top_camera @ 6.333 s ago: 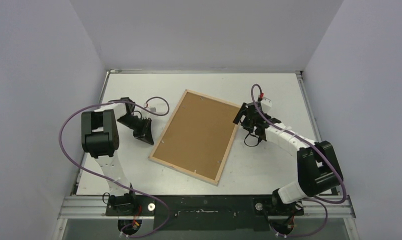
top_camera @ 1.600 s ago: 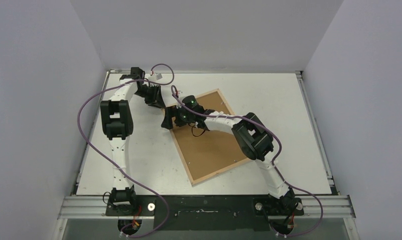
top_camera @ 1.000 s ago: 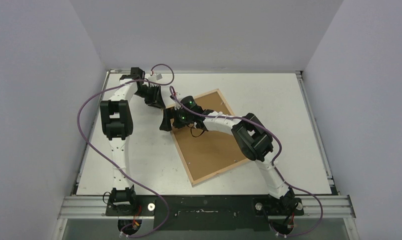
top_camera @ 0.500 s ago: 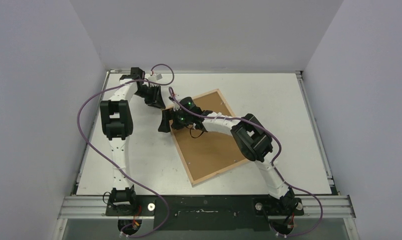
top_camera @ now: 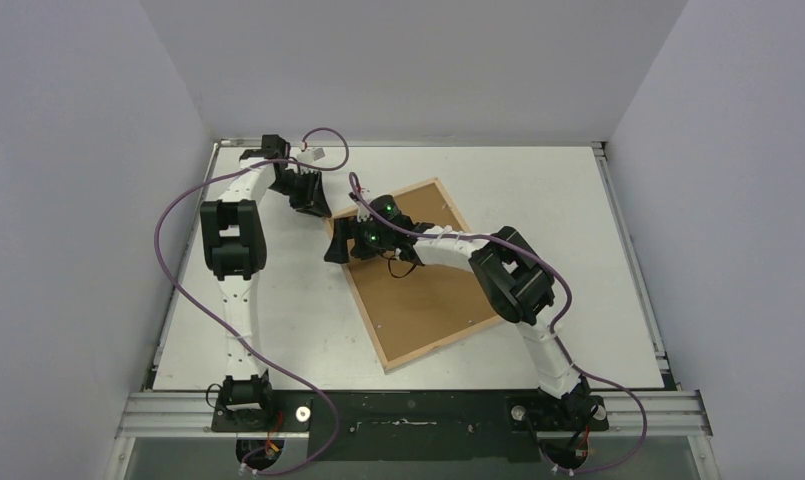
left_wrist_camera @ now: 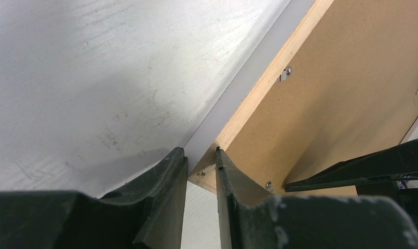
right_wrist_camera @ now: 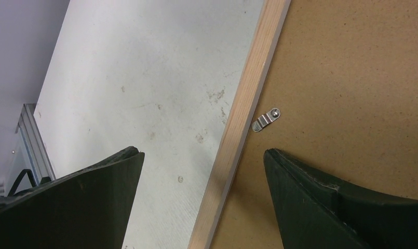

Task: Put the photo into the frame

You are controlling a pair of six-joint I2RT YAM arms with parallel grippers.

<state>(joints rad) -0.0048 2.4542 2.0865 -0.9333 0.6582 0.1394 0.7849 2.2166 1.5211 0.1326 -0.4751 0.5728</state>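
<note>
Left tool [left_wrist_camera: 199,152] tight on the frame's [left_wrist_camera: 256,101] light-wood corner, brown backing panel [left_wrist_camera: 352,93] within, white table [left_wrist_camera: 92,78] beneath.

The frame [top_camera: 442,343] lies back up, so its front face is hidden, and the right arm [top_camera: 448,245] covers its far-left part. Both wrist views crop it. The left hand [left_wrist_camera: 199,153] pinches its corner.

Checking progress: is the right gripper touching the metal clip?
Apart: right wrist view shows the metal clip just beyond one of the open fingers of the right gripper, untouched.
</note>
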